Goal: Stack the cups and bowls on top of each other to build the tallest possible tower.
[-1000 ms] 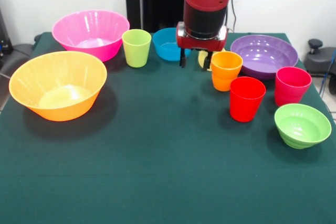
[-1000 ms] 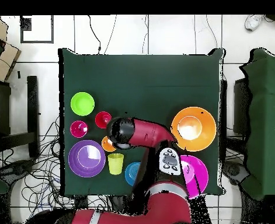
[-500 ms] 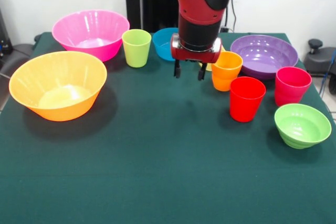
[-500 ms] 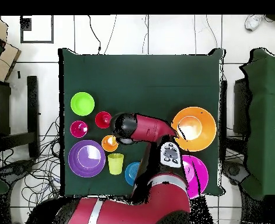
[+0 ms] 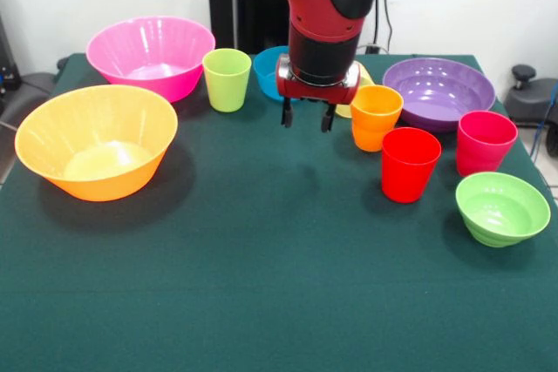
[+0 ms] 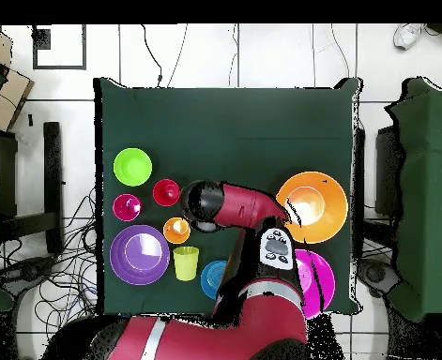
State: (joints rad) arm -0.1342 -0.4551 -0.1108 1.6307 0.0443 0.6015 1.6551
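- The ribbed orange plastic cup (image 5: 376, 116), the likely tower base, stands upright just beside the pincer (image 5: 304, 117).
- The pincer hangs empty, fingers parted, above the green surface (image 5: 261, 250).
- Approach from above, centring over the rim, clear of the red plastic cup (image 5: 410, 164) just beyond.

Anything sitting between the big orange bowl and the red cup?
No. In the front view only bare green cloth runs from the big orange bowl to the red cup.

Cups (image 5: 377, 117) and bowls (image 5: 98, 140) upright except the yellow cup on its side, unstacked — scattered across table
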